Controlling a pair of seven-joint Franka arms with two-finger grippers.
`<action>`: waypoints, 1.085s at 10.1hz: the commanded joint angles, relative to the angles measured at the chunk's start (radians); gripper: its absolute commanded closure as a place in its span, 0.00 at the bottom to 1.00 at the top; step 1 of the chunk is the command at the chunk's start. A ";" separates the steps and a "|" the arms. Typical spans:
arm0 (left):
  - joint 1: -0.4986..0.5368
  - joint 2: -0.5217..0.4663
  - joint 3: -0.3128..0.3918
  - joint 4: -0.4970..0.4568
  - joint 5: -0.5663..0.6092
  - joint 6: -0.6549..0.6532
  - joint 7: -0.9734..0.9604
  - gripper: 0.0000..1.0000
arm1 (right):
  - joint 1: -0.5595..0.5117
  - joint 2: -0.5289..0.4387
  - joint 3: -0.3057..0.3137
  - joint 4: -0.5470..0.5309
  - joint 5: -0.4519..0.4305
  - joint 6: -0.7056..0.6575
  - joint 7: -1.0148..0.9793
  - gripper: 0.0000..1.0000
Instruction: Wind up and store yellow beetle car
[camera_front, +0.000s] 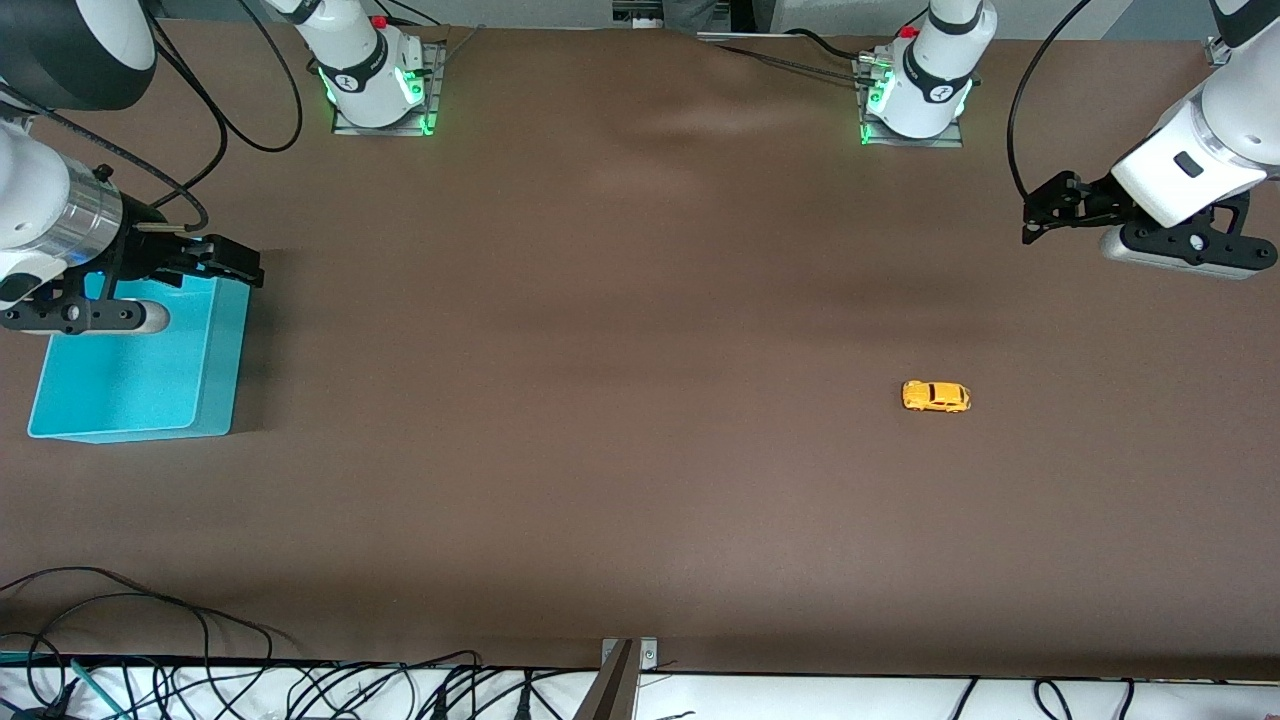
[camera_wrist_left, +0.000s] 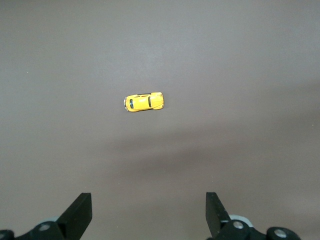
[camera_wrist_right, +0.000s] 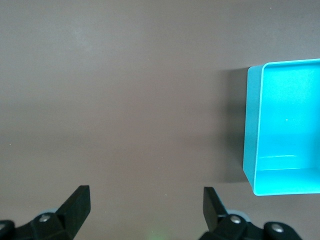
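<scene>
1. Nearest the front camera, along the bottom edge of the frame, a tangle of black cables (camera_front: 300, 690) lies off the edge of the brown table (camera_front: 600, 500).
2. The yellow beetle car (camera_front: 936, 396) sits on its wheels on the bare table, right of centre in the front frame and toward the left arm's end. Nothing touches it, so winding has not begun, by my reading.
3. The turquoise bin (camera_front: 140, 400) stands at mid-left of the frame, toward the right arm's end, well apart from the car. It looks empty and is likely where the car is to be stored.
4. The right gripper (camera_front: 235, 262) hangs high over bare table beside the bin, fingers spread wide and holding nothing. This arm waits, probably for the storing step.
5. The left gripper (camera_front: 1040, 215) hovers at the upper right of the frame, over bare table, released and empty. Its wrist view has the car centred ahead of the parted fingers (camera_wrist_left: 80, 212), which suggests it is lined up to reach for the toy.
</scene>
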 joint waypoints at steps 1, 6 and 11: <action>0.000 -0.005 0.003 0.000 -0.014 -0.009 -0.002 0.00 | -0.009 0.003 0.002 0.012 0.021 -0.015 -0.011 0.00; 0.000 -0.005 0.003 0.002 -0.014 -0.009 -0.004 0.00 | -0.027 0.006 0.000 0.012 0.023 -0.023 -0.014 0.00; 0.000 -0.005 0.003 -0.002 -0.014 -0.009 -0.004 0.00 | -0.025 0.006 0.002 0.012 0.018 -0.023 -0.014 0.00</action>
